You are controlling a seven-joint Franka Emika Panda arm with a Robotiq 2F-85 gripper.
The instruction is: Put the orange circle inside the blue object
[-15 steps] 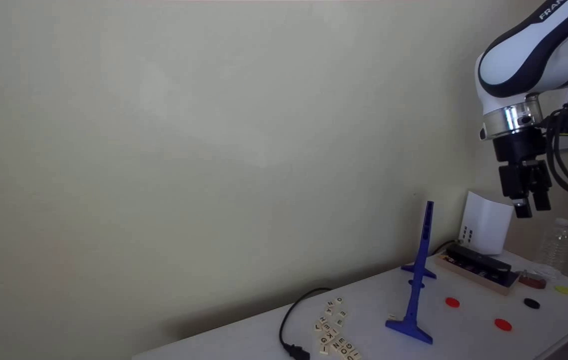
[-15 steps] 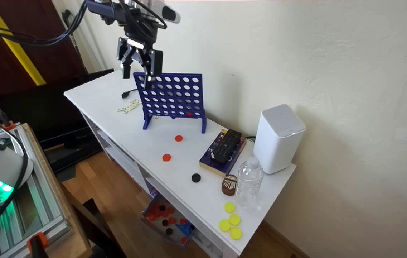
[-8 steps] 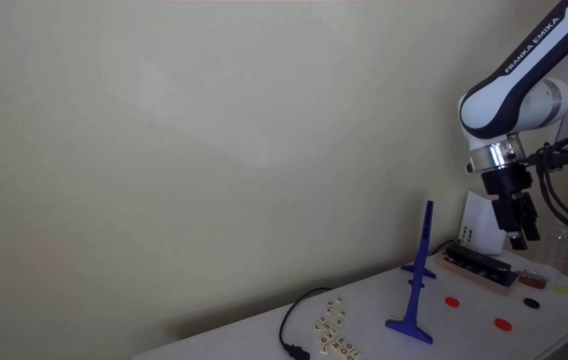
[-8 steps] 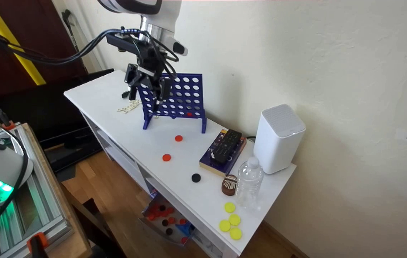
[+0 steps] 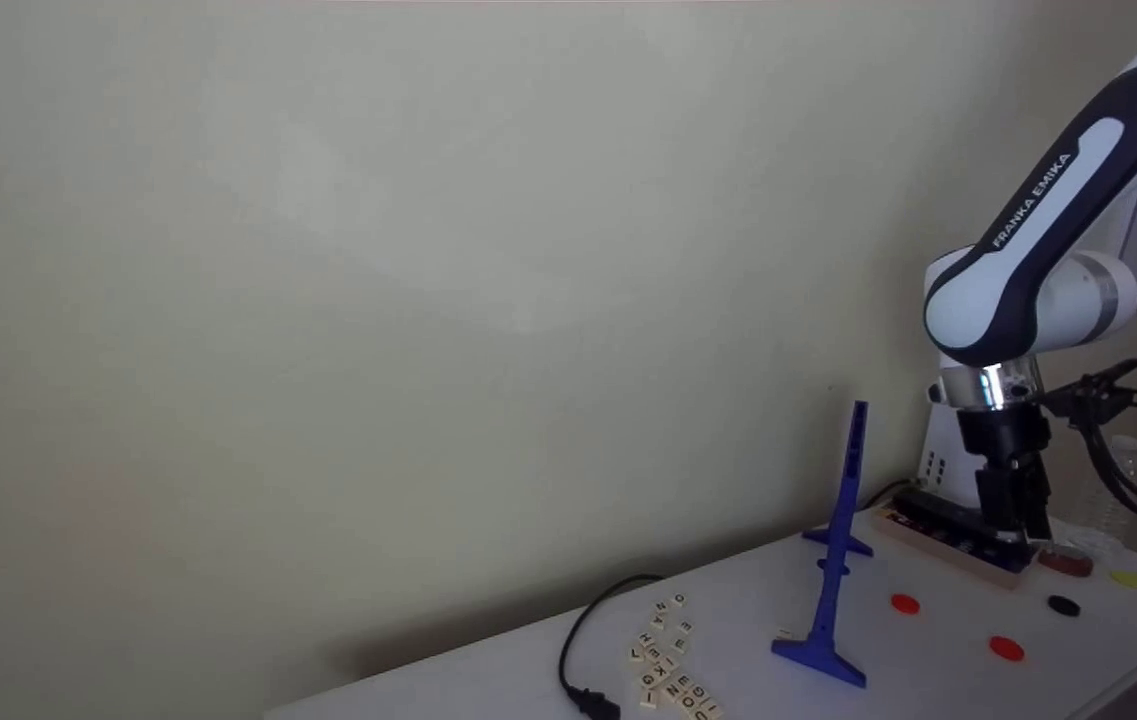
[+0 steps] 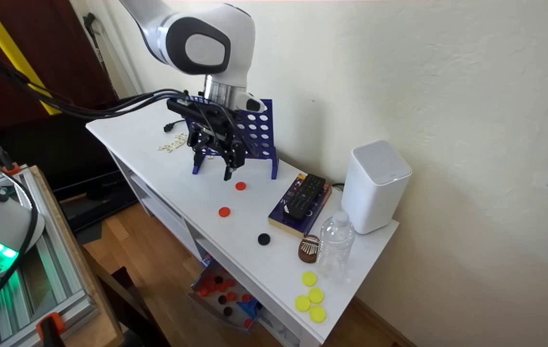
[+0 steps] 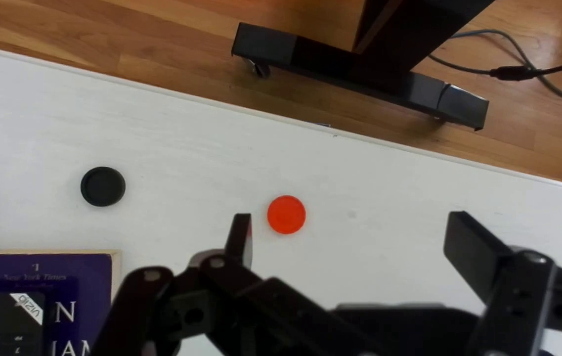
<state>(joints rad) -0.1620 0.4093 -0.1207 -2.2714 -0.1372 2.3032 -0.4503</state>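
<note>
— How is the gripper [image 7: 351, 235], please?
— Its fingers are wide apart, holding nothing, above the white table [image 6: 182, 178].
— And the orange discs [image 6: 224, 212]?
— Both lie flat; from the nearer, white surface runs to the front edge, then wooden floor [image 7: 177, 64]. The blue rack [image 5: 839, 535] stands toward the wall edge.
— Around?
— A book [image 7: 73, 291] near the wall edge, yellow discs [image 6: 316, 295] near one front corner.

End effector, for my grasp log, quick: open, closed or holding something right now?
End effector: open wide, holding nothing; the wrist view shows a red-orange disc on the white table.
</note>
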